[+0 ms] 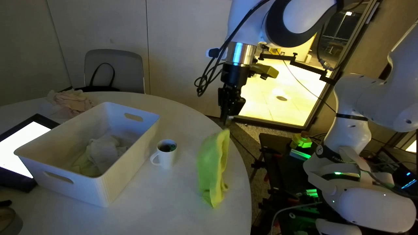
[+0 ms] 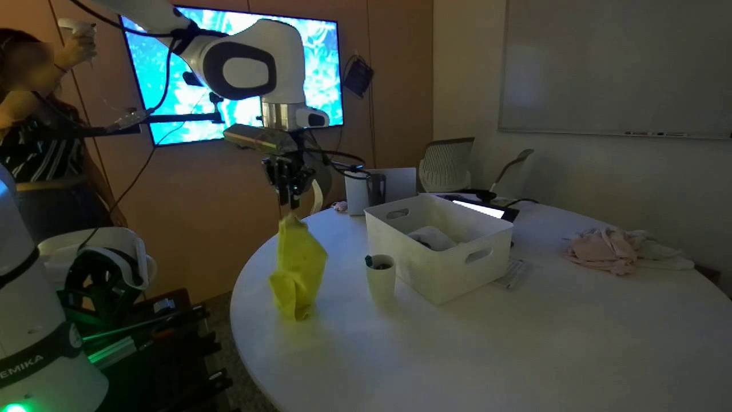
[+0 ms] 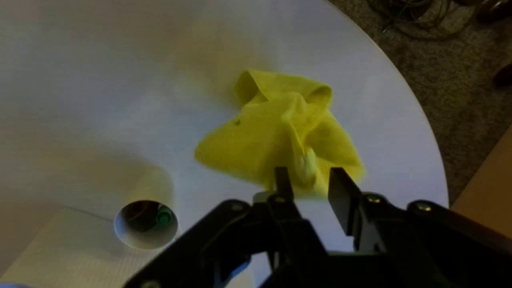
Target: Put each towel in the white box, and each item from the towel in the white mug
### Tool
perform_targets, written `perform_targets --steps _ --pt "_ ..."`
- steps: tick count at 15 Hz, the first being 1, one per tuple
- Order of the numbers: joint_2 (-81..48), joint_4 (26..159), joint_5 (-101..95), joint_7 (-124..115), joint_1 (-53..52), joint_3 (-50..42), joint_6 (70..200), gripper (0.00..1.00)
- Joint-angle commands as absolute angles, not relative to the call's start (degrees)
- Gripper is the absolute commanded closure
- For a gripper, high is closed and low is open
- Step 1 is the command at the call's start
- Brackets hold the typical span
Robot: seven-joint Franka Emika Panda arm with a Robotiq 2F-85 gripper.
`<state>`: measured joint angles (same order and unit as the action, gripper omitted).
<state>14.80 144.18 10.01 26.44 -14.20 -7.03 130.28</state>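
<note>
A yellow-green towel (image 1: 212,166) rises to a peak near the table's rim, just beneath my gripper (image 1: 228,120). In the wrist view the gripper (image 3: 309,174) is open, its fingers (image 3: 283,180) apart and the towel (image 3: 260,140) below them. A small gap shows between fingertips and towel in both exterior views. Whether the towel's lower edge touches the table I cannot tell. The white mug (image 1: 167,155) stands upright beside the white box (image 1: 127,169), with a green-ended thing (image 3: 164,216) and something dark inside. In the box lie a pale yellow towel (image 1: 85,165) and a whitish cloth (image 1: 103,151).
A tablet with a lit screen (image 1: 24,147) lies beside the box. Pinkish cloths (image 2: 606,252) are heaped farther along the round table (image 2: 486,355). A grey panel (image 2: 400,183) stands behind the box. A person (image 2: 43,137) stands behind the arm.
</note>
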Motion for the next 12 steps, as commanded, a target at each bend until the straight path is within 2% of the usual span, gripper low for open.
perform_targets --steps 1,6,12 --pt "10.0 140.74 8.9 23.17 -8.9 -5.22 134.2 0.36" --pt "6.91 141.34 7.25 20.92 -4.08 -5.17 136.49 0.01" --pt "4.02 147.46 8.08 25.06 -2.45 -4.98 138.19 0.0"
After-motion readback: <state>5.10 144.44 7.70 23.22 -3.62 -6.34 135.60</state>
